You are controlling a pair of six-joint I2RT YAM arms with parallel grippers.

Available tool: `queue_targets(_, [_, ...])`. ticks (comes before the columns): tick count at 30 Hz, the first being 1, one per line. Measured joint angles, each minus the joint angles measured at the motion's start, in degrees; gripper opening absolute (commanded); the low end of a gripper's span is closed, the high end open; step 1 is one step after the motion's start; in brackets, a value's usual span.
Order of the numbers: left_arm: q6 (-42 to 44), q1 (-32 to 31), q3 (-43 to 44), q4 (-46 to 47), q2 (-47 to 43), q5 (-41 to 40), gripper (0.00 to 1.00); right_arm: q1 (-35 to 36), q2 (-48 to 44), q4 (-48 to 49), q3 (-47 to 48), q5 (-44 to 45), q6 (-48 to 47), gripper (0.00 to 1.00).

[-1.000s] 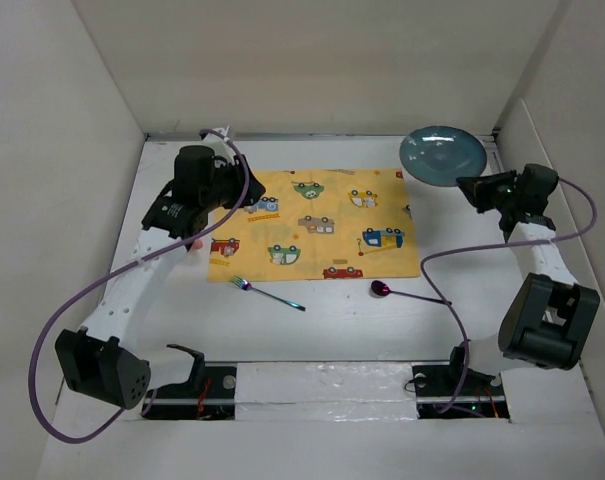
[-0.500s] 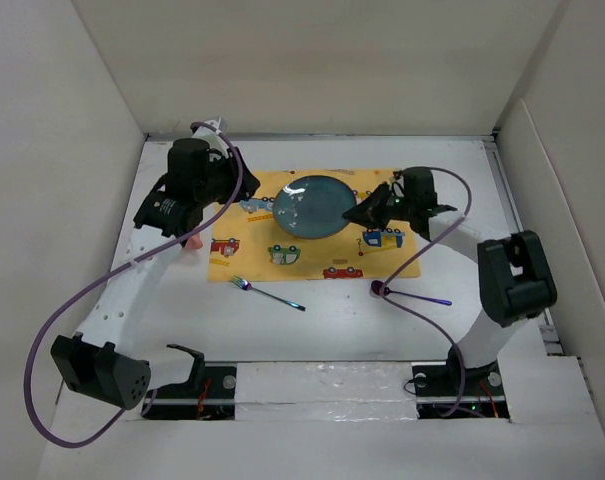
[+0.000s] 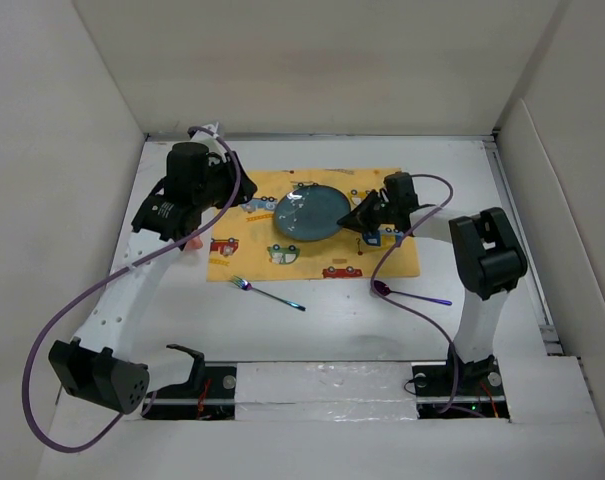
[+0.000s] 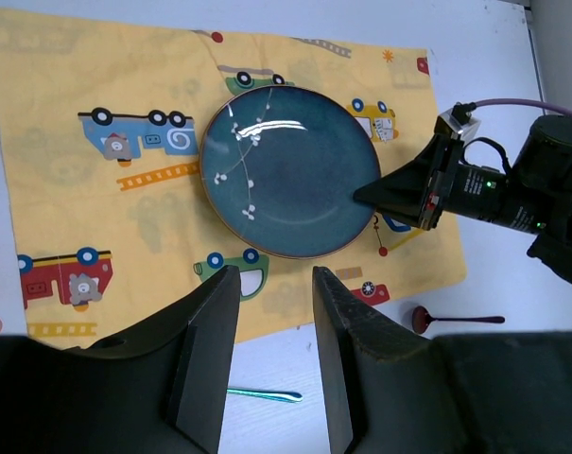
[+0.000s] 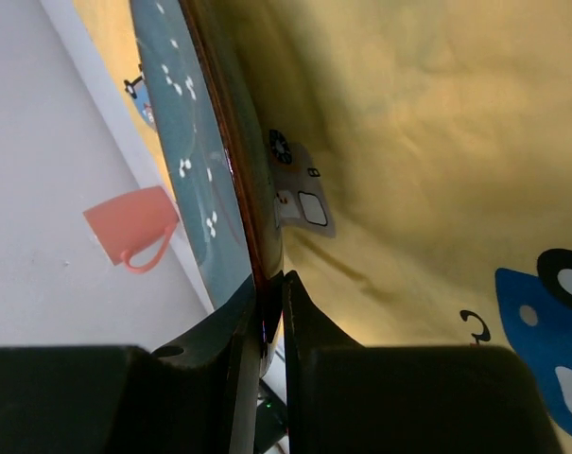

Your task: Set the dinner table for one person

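A dark teal plate (image 3: 308, 213) with small white specks is over the middle of the yellow vehicle-print cloth (image 3: 252, 250) on the white dinner table (image 3: 482, 330). My right gripper (image 3: 363, 215) is shut on the plate's right rim. In the right wrist view the fingers (image 5: 309, 331) pinch the rim (image 5: 227, 142) with the cloth (image 5: 408, 142) close beneath. My left gripper (image 4: 276, 279) is open and empty. It hovers high by the cloth's left edge, toward the back, and sees the plate (image 4: 290, 170) from above. A fork (image 3: 267, 293) and a dark spoon (image 3: 407, 294) lie on the table in front of the cloth.
A pink cup (image 3: 194, 243) stands left of the cloth, partly hidden under my left arm, and shows in the right wrist view (image 5: 134, 227). Off-white walls close the table on three sides. The right arm's purple cable (image 3: 422, 260) loops over the cloth's right edge.
My right gripper has carried the plate from the back right corner leftward onto the middle of the cloth. The left arm has shifted only slightly.
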Motion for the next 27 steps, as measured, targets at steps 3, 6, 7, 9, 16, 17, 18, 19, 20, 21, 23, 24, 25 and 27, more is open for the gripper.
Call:
queue_targets(3, [0.00,0.00,0.00,-0.11,-0.04,-0.17,0.34,0.48,0.28,-0.11,0.04,0.66,-0.98,0.16])
queue_targets(6, [0.00,0.00,0.00,-0.11,-0.07,-0.24,0.34,1.09,0.26,-0.11,-0.13,1.25,-1.95,0.37])
queue_targets(7, [0.00,0.00,0.00,-0.11,-0.07,-0.28,0.34,1.40,0.04,-0.11,-0.44,1.46,-2.23,0.41])
queue_targets(9, [0.00,0.00,0.00,-0.09,-0.07,-0.31,0.34,2.01,-0.61,-0.72,-1.38,2.25,-3.23,0.54])
queue_targets(16, [0.02,0.00,-0.02,-0.07,-0.07,-0.04,0.33,2.60,-6.10,-10.36,-0.92,7.54,-8.41,0.64])
queue_targets(17, [0.02,0.00,-0.02,-0.07,-0.07,0.02,0.32,2.45,-7.34,-12.20,-0.22,8.52,-9.44,0.64])
queue_targets(18, [0.04,0.00,0.07,-0.11,-0.07,0.09,0.28,2.34,-8.76,-13.84,0.52,9.40,-10.47,0.56])
queue_targets(19, [-0.02,0.00,0.26,-0.15,-0.04,0.17,0.25,2.14,-10.25,-15.80,1.57,10.34,-11.65,0.41])
queue_targets(20, [0.02,0.00,0.61,-0.26,-0.04,0.39,0.23,1.92,-11.72,-17.77,2.93,11.06,-13.11,0.27])
queue_targets(21, [0.00,0.00,1.27,-0.52,-0.04,0.59,0.15,1.90,-13.18,-19.32,4.39,11.61,-14.45,0.00])
queue_targets(23, [-0.35,0.00,3.13,-0.70,0.00,1.03,0.00,1.90,-16.09,-20.94,6.93,12.24,-17.09,0.00])
queue_targets(24, [-0.24,0.00,4.81,-0.68,-0.07,1.31,0.00,2.32,-17.38,-21.24,8.15,12.20,-18.34,0.00])
queue_targets(25, [-0.35,0.00,5.25,-0.57,-0.11,1.36,0.00,2.82,-18.29,-21.20,9.16,11.91,-19.23,0.00])
queue_targets(27, [-1.22,0.00,6.84,-0.33,-0.98,0.83,0.00,6.05,-19.34,-20.13,11.19,11.85,-20.92,0.00])
